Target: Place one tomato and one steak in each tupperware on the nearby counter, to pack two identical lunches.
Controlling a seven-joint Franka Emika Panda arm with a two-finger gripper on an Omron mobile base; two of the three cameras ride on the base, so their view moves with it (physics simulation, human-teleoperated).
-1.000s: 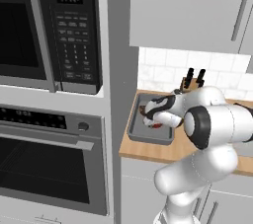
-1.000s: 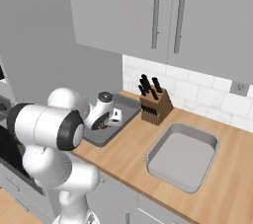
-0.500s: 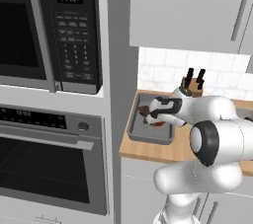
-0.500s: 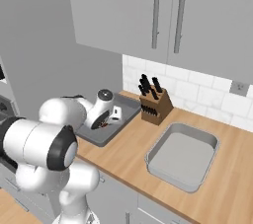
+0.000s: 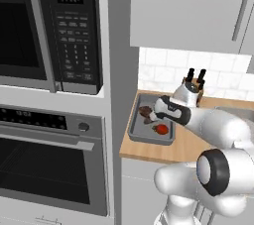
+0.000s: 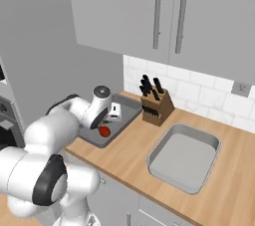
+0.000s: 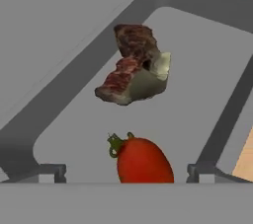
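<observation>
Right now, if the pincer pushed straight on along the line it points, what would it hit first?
Probably the tomato, lying between the open pincer's fingertips on the floor of the tupperware. The steak lies farther on. Depth is hard to judge.

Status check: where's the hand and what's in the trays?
Hand open, over left tray. Tomato and steak lie in it, apart. Right tray has nothing in it. Knife block between trays, nothing blocking.

Tomato (image 7: 142,161), steak (image 7: 134,65) in grey tupperware (image 7: 74,85).
</observation>
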